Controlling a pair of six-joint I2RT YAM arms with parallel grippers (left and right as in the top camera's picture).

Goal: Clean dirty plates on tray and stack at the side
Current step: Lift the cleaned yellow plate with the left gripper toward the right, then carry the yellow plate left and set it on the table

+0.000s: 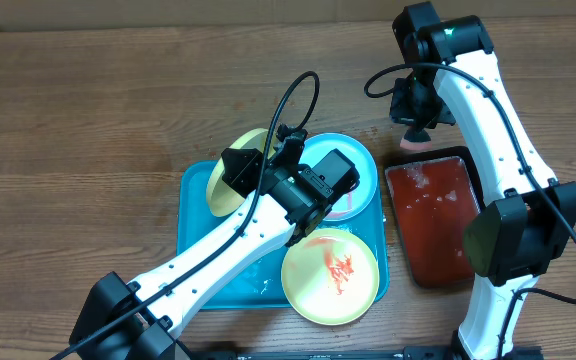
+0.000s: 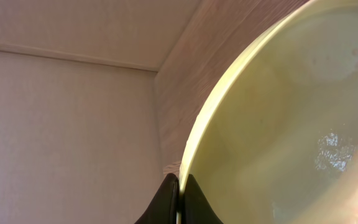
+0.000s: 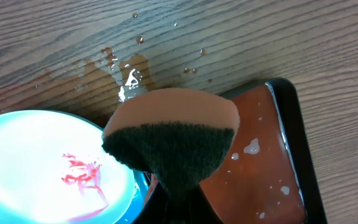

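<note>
My left gripper (image 1: 256, 166) is shut on the rim of a pale yellow plate (image 1: 226, 182) and holds it tilted on edge over the turquoise tray's (image 1: 200, 262) far left part. In the left wrist view the jaws (image 2: 179, 188) pinch that plate's rim (image 2: 278, 137). A blue-white plate (image 1: 358, 160) with a red smear lies at the tray's far right corner and also shows in the right wrist view (image 3: 30, 155). A second yellow plate (image 1: 330, 276) with red-orange sauce lies at the near right. My right gripper (image 1: 415, 128) is shut on an orange and dark green sponge (image 3: 173, 137), above the table.
A smaller black-rimmed red tray (image 1: 434, 215) with wet drops stands right of the turquoise tray, also in the right wrist view (image 3: 263, 168). Water is splashed on the wooden table (image 3: 129, 74) beyond the plates. My right arm reaches over the red tray.
</note>
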